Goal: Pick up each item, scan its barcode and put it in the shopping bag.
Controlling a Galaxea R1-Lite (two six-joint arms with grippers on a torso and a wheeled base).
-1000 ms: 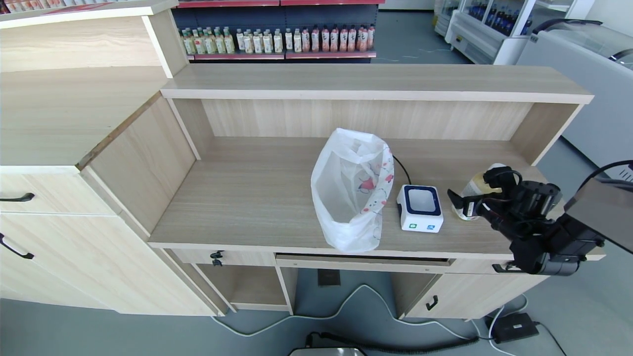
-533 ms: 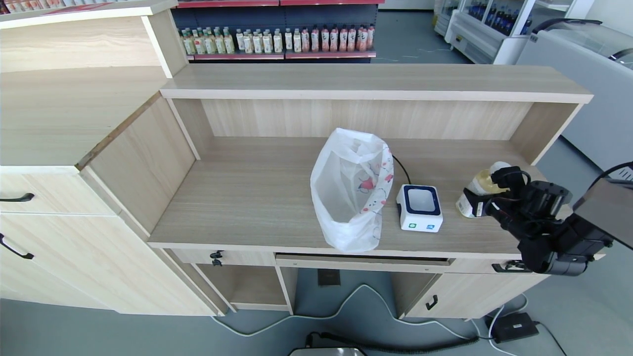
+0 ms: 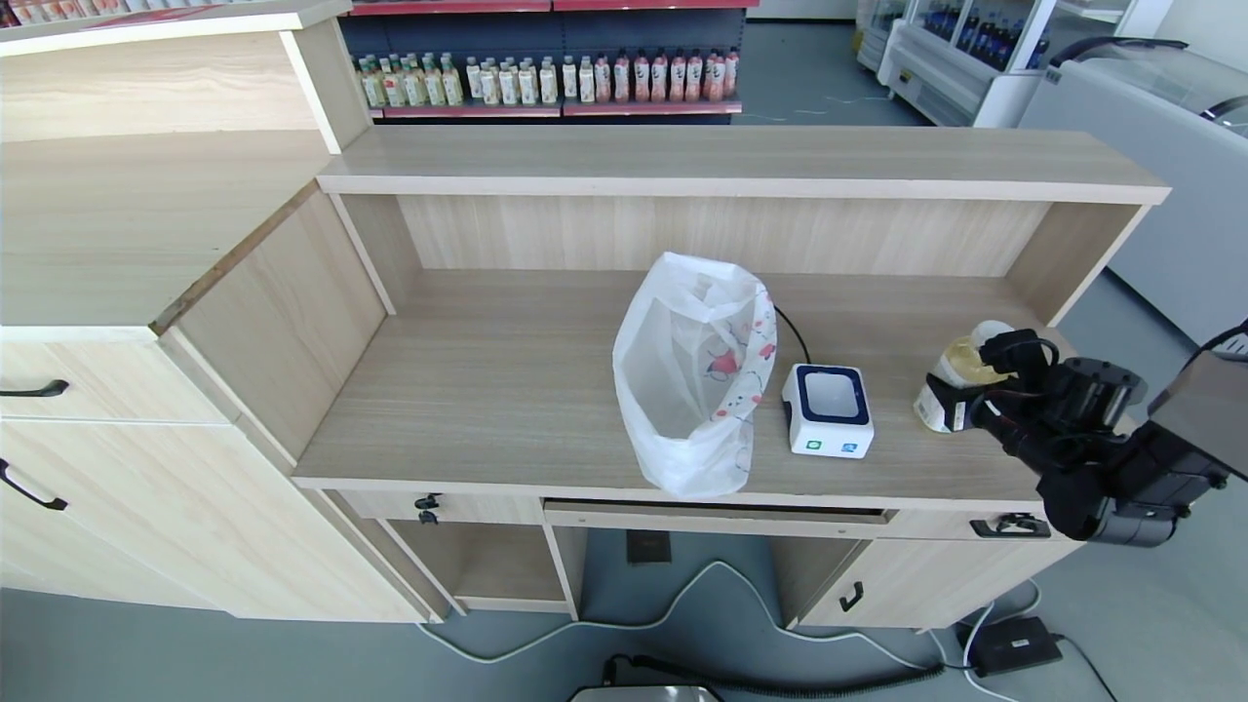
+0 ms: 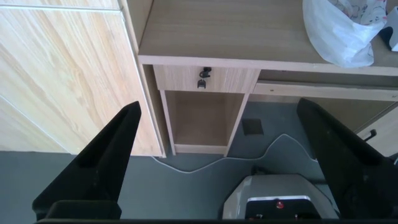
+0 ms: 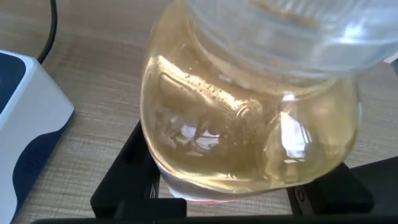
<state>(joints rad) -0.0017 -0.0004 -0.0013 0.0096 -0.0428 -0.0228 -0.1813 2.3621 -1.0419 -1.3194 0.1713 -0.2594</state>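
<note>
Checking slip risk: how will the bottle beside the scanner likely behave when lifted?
The bottle looks full of yellowish liquid, so probably heavy for its size. Its glossy, rounded wall may slip between the jaws. Tipped over, it would likely roll.

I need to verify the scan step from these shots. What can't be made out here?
Barcode on the bottle: head view, label too small, partly behind the right gripper; right wrist view, hidden below the bottle's own bulging shoulder.
Far end of the scanner cable: head view, behind the shopping bag.
</note>
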